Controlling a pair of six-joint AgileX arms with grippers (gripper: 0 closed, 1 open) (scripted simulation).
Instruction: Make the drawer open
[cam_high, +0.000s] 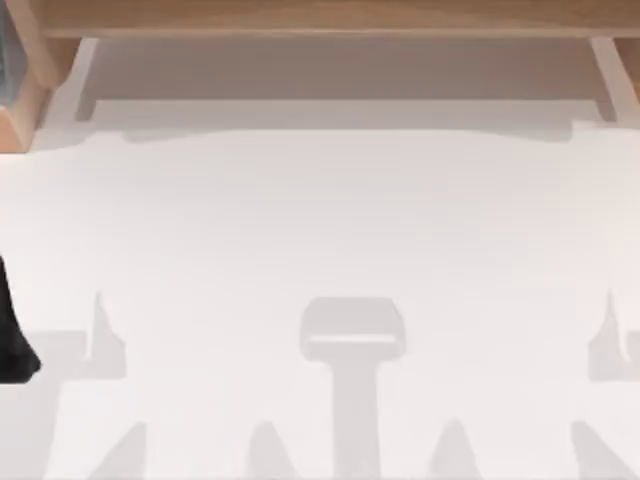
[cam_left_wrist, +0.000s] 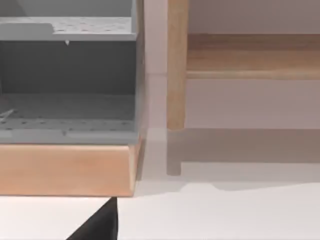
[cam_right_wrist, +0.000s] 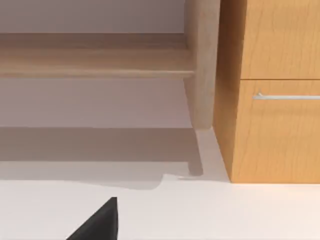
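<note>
One drawer shut, contents hidden, grey shelving seemingly empty.

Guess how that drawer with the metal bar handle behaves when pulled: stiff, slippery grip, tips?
The drawer sits flush in a wooden cabinet, so it likely slides straight out rather than tipping. Its thin metal bar handle looks smooth, so fingers might slip unless hooked behind it. The wood front looks rigid and should not flex.
</note>
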